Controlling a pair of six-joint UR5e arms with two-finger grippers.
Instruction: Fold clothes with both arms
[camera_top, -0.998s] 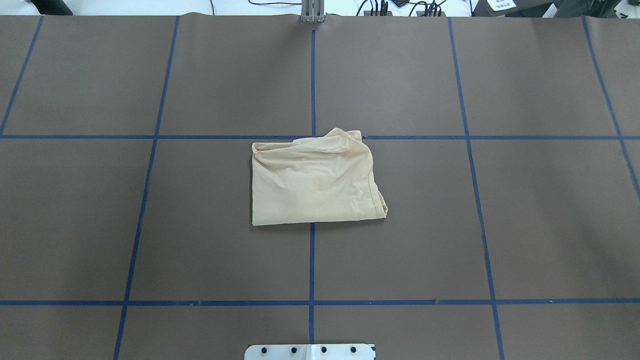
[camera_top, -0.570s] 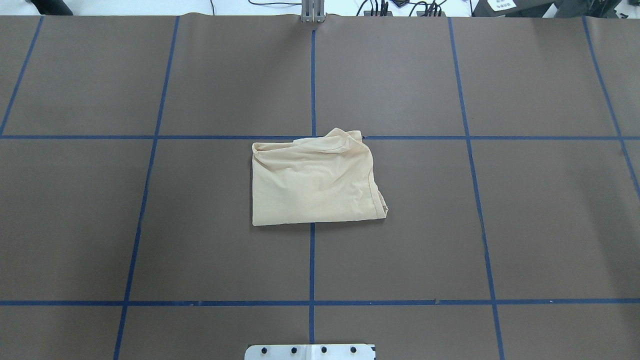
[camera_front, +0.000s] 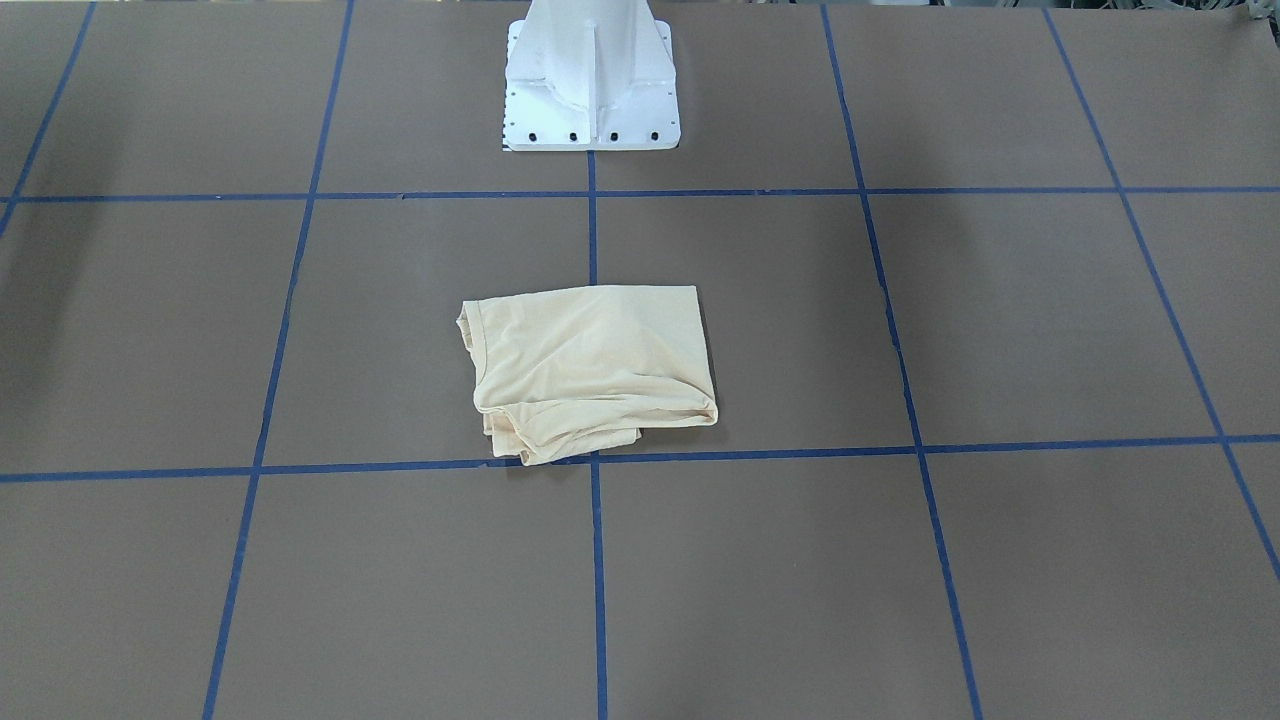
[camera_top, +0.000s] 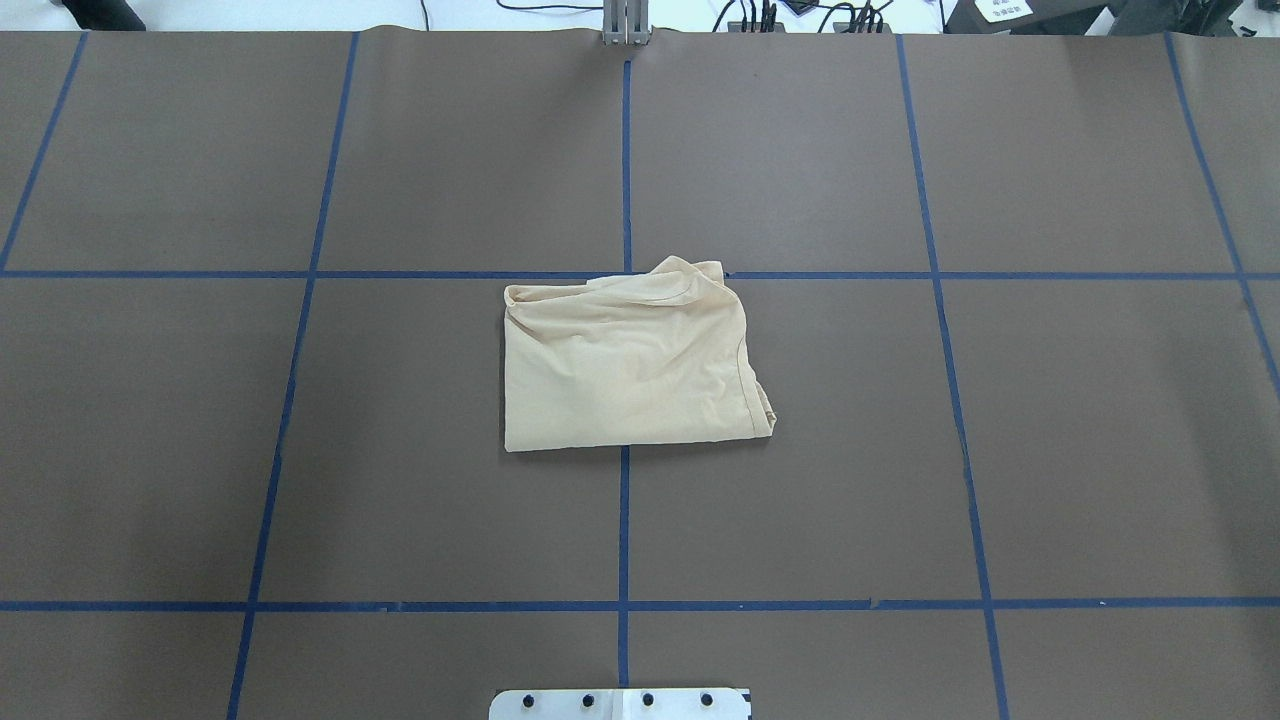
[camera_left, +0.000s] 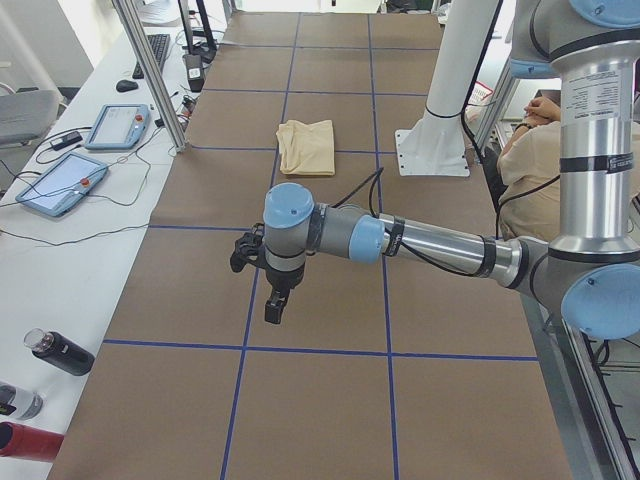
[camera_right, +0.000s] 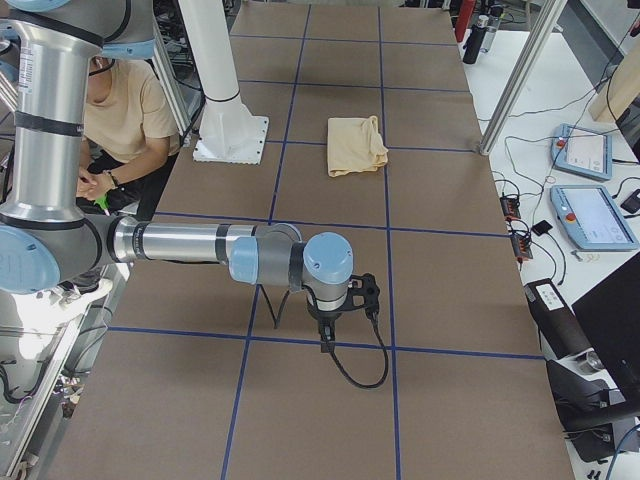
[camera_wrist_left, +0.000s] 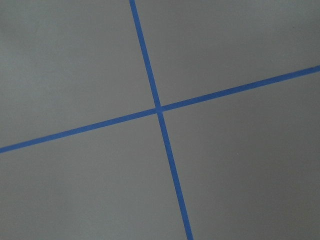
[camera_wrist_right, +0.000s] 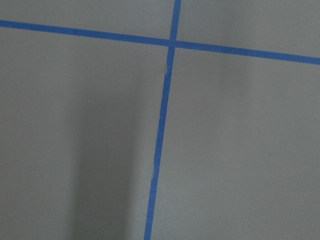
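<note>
The clothes (camera_top: 630, 365) lie as one folded cream-yellow bundle in the middle of the brown table, roughly rectangular, with bunched edges on one side; the bundle also shows in the front view (camera_front: 590, 370) and both side views (camera_left: 305, 147) (camera_right: 355, 143). No print is visible. Both arms are held far from it, out at the table's ends. My left gripper (camera_left: 272, 305) hangs over a blue tape line, and my right gripper (camera_right: 327, 340) hangs well above the mat. Both show only in the side views, so I cannot tell whether they are open or shut. The wrist views show only mat and tape.
The white pedestal base (camera_front: 590, 90) stands on the robot's side of the bundle. A seated person (camera_right: 120, 110) is behind the base. Tablets (camera_left: 60, 185) and bottles (camera_left: 60, 352) lie on the white bench along the table's far edge. Blue tape lines (camera_top: 625, 520) grid the mat.
</note>
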